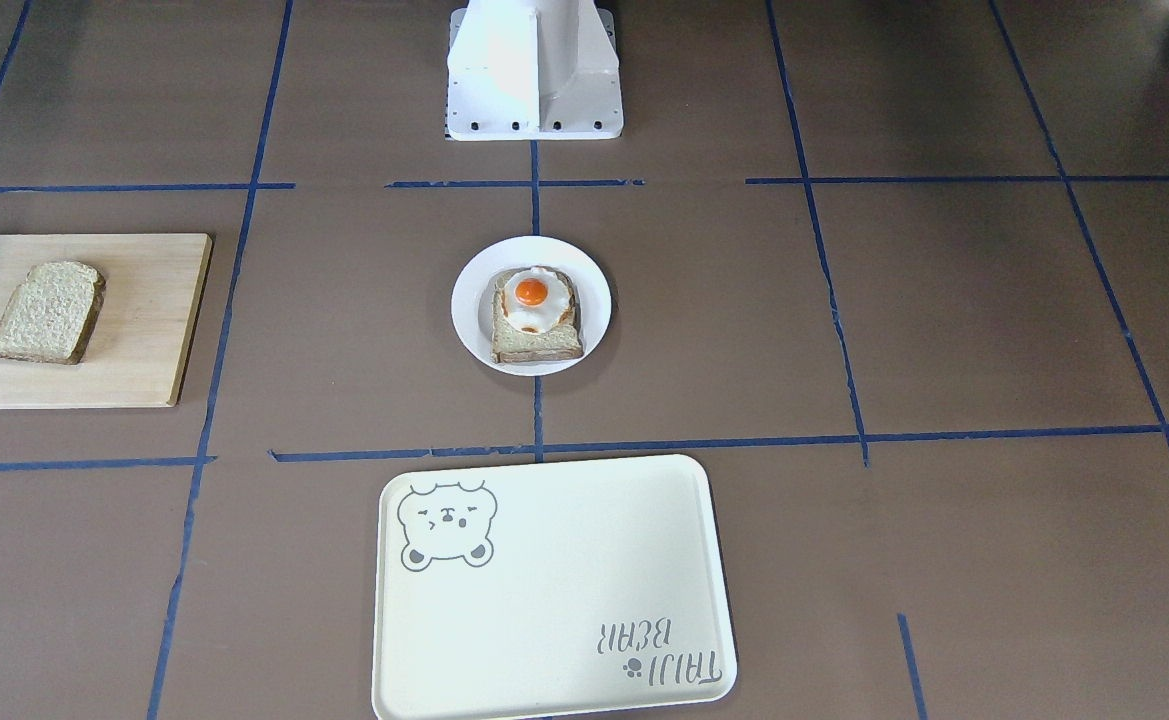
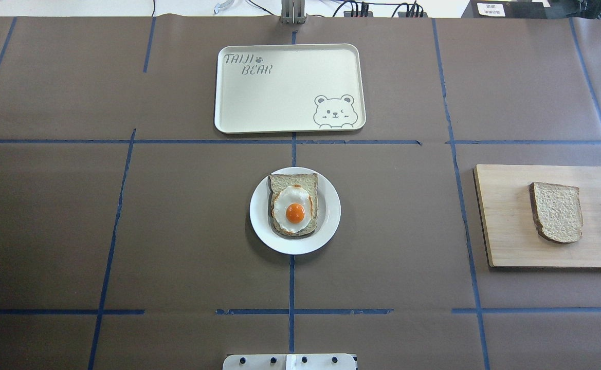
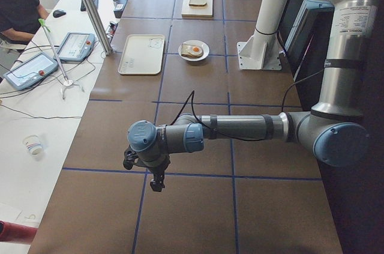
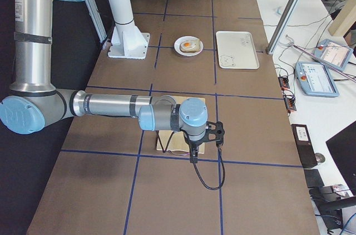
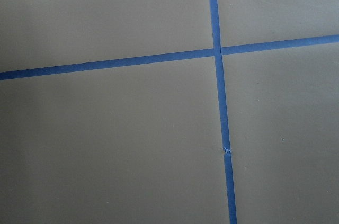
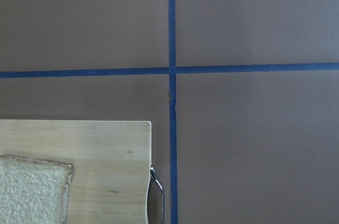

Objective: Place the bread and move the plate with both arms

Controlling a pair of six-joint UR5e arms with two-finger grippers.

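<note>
The plain bread slice [image 2: 557,211] lies on a wooden cutting board [image 2: 506,226] at the table's right end; it also shows in the front view [image 1: 46,312] and at the lower left of the right wrist view [image 6: 32,189]. The white plate [image 2: 259,216] sits mid-table and holds an egg-topped slice [image 2: 294,210]. My left gripper [image 3: 157,185] hangs over bare table far left. My right gripper [image 4: 193,159] hangs over the board's outer end. Both show only in side views, so I cannot tell if they are open or shut.
A cream bear tray [image 2: 279,97] lies beyond the plate, on the far side from the robot base [image 1: 534,70]. Blue tape lines cross the brown table. A side table with tablets [image 3: 72,47] and a seated person [image 3: 15,8] lie past the far edge.
</note>
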